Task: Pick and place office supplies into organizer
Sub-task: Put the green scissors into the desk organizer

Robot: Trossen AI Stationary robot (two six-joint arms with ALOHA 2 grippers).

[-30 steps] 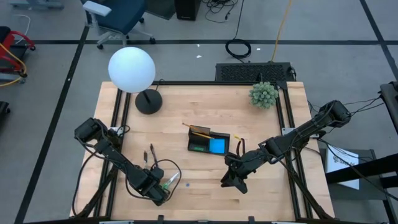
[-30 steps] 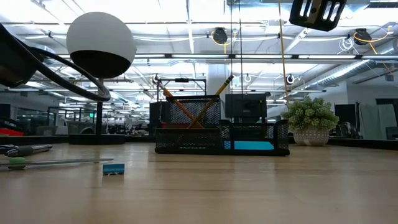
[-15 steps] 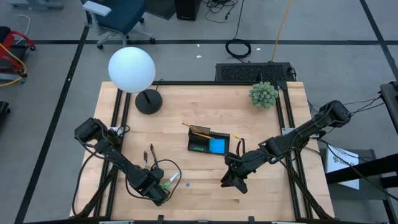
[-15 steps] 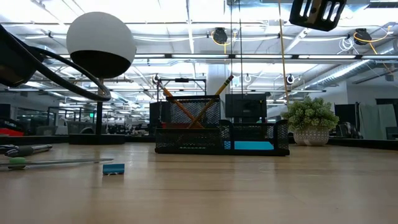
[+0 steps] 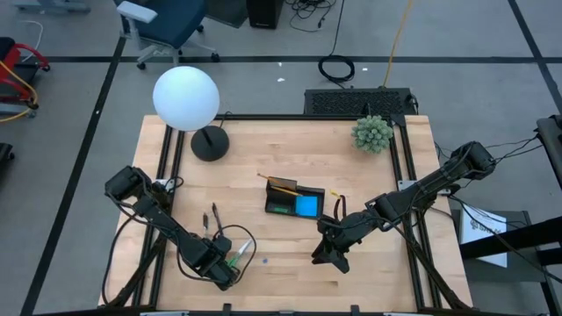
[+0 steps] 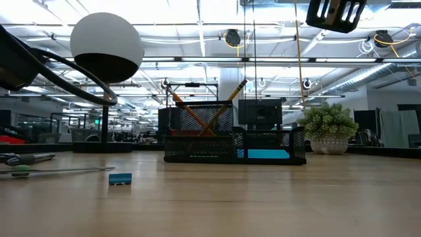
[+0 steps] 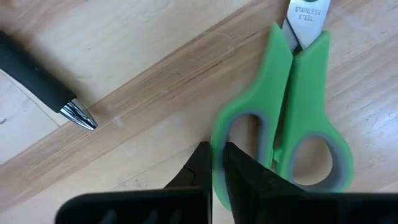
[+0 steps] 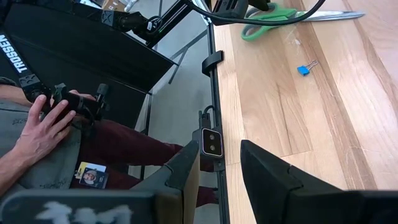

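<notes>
Green plastic is filling my left wrist view: the scissors [image 7: 292,118] are lying flat on the wooden table [image 5: 351,175] near its front left corner, and my left gripper [image 7: 217,158] is pinching down on the rim of one handle loop, fingers together on the green ring with only that rim between them. I am judging this as the grasp step, so I am wanting a slow, straight lift, keeping the wrist level so the long blades are not swinging or scraping, then carrying across to the organizer [image 5: 294,200], which is sitting mid-table, well apart from the scissors, with two pencils [image 6: 204,105] crossed in its taller back section and a blue pad [image 5: 308,206] in a front compartment. A grip on one loop only is inviting the scissors to pivot, so I am watching for droop. A dark pen [image 7: 37,78] is lying just beside the handles; I am avoiding dragging it. My right gripper [image 5: 327,254] is waiting high over the table's front, right of the organizer, fingers parted and holding nothing. From above, my own arm and cable are covering most of the scissors, the blade tips are cut off in the wrist view, and I am not making out the eraser with certainty.
</notes>
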